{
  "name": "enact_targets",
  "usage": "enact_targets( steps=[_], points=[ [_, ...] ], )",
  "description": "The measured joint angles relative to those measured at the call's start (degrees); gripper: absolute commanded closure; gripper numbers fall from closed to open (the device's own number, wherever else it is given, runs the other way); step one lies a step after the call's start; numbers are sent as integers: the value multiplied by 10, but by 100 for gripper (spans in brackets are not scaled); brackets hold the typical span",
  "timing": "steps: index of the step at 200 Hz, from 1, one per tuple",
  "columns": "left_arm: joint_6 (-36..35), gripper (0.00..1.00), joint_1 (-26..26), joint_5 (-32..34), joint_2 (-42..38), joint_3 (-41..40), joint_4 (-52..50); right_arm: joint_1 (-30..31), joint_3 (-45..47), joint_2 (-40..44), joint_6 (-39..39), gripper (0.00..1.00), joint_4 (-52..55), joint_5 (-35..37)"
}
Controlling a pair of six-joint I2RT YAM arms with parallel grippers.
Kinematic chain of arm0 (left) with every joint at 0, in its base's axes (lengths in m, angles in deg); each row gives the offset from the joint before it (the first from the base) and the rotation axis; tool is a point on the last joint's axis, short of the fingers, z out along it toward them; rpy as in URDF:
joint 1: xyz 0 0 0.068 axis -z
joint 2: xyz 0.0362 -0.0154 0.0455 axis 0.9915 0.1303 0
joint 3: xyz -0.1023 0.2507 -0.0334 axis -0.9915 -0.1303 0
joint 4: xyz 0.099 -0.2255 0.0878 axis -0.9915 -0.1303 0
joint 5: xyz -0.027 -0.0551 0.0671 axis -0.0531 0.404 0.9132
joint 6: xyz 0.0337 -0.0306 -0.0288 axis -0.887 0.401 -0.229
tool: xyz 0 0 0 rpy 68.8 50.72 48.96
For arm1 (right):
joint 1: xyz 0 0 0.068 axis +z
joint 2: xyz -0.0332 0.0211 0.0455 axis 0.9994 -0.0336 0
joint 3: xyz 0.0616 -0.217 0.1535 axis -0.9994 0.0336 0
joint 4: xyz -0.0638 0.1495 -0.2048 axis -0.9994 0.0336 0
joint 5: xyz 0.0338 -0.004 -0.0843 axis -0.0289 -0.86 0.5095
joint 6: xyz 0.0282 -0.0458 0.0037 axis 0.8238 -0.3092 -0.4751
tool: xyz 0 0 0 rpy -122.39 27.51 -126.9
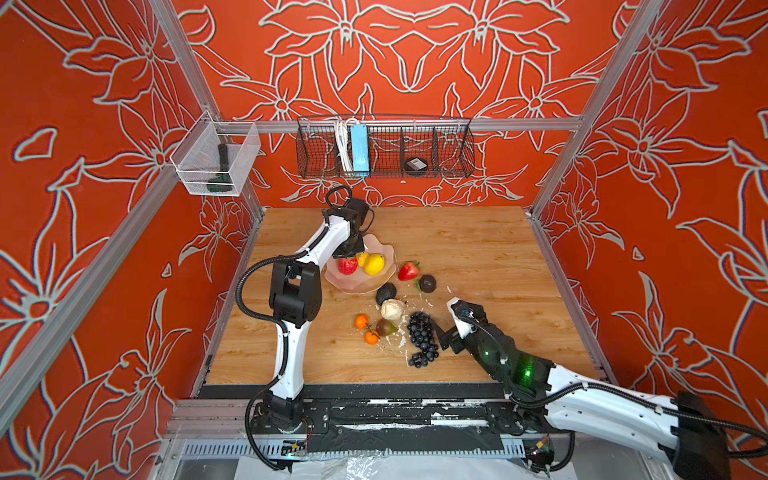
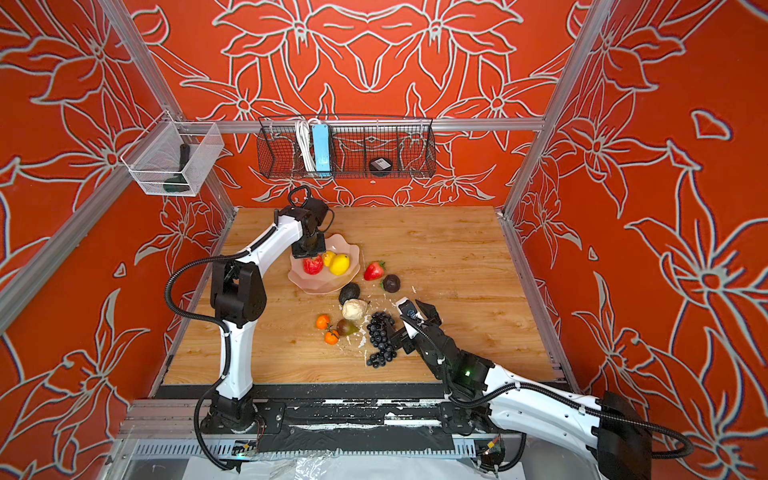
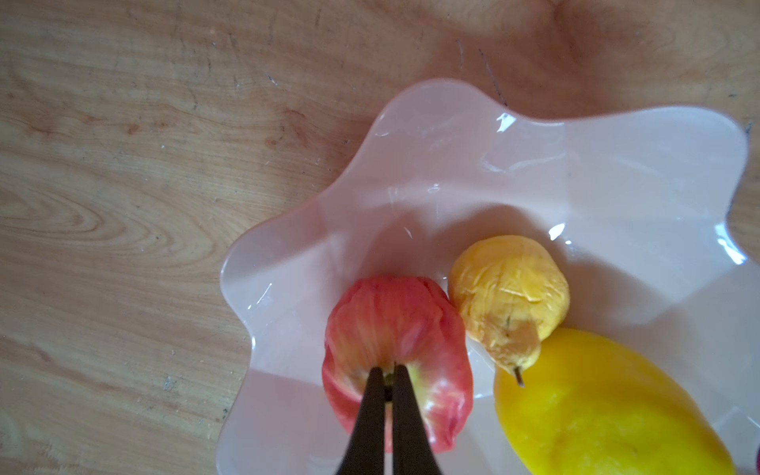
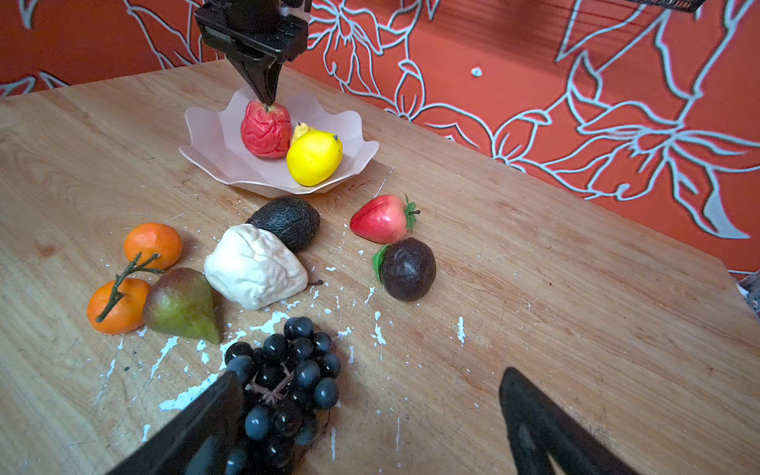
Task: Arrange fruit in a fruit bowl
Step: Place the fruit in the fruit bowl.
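Observation:
The pale pink fruit bowl (image 1: 386,253) (image 3: 452,164) holds a wrinkled red fruit (image 3: 395,329) (image 4: 265,129), a small yellow pear (image 3: 508,288) and a lemon (image 1: 374,264) (image 4: 314,157). My left gripper (image 3: 388,370) is shut on the red fruit's stem, and the fruit stands upright in the bowl. On the table lie a strawberry (image 4: 382,218), a dark round fruit (image 4: 407,269), an avocado (image 4: 288,222), a cream lumpy piece (image 4: 255,271), two oranges (image 4: 153,246), a green-brown pear (image 4: 181,304) and a grape bunch (image 1: 422,336) (image 4: 283,382). My right gripper (image 4: 370,374) hangs wide open low over the table, one finger against the grapes.
White paint flecks (image 4: 271,323) dot the wood around the grapes. A black wire basket (image 1: 384,149) hangs on the back wall and a clear mesh bin (image 1: 216,166) on the left rail. The left arm's elbow (image 1: 295,291) rises left of the bowl.

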Motion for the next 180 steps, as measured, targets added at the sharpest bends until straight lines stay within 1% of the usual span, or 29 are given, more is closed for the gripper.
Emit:
enact_targets(
  steps=[11, 20, 100, 111, 125, 150, 166, 180],
  points=[
    [1, 81, 1, -4, 0, 0, 0, 0, 0, -1, 0, 2, -1, 0],
    [-2, 78, 2, -5, 0, 0, 0, 0, 0, -2, 0, 2, -3, 0],
    [-3, 62, 7, -13, 0, 0, 0, 0, 0, -3, 0, 2, -3, 0],
    [-3, 61, 8, -12, 0, 0, 0, 0, 0, -3, 1, 2, -3, 0],
    [-3, 55, 9, -11, -3, -1, 0, 0, 0, -3, 4, 2, -1, 1],
    [0, 46, 14, -2, -43, -40, 9, 0, -16, -3, 21, 2, 41, 9],
    [0, 41, 19, 0, -94, -75, 17, 0, -40, -4, 43, 2, 75, 14],
    [1, 39, 22, 1, -149, -106, 31, -3, -65, -5, 67, 2, 108, 25]
  ],
)
